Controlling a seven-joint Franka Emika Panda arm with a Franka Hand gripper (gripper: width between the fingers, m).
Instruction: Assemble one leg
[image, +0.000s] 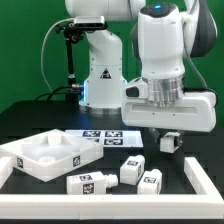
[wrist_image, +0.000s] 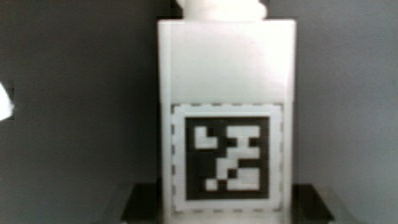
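**Exterior view.** Panda gripper (image: 170, 146) hangs above the table near the edge on the exterior view's right, jaws closed on the leg (image: 170, 139), which is clear of the surface.
- Square panel (image: 45, 155): flat, toward the corner on the exterior view's left. Judged the leg's destination, so well apart from it, lower and leftward.
- Three spare legs (image: 86, 182) (image: 131, 168) (image: 151, 180): lying along the near edge.
- Marker board (image: 105, 132): flat, mid-table.
- Triangular label on the arm's base: no words readable.

**Wrist view.** The leg (wrist_image: 222, 90) fills the frame.
- Long axis runs out from the fingers (wrist_image: 139, 205), peg (wrist_image: 221, 8) at the far end.
- Tag (wrist_image: 228, 158): black-and-white squares facing the camera — no lettering.
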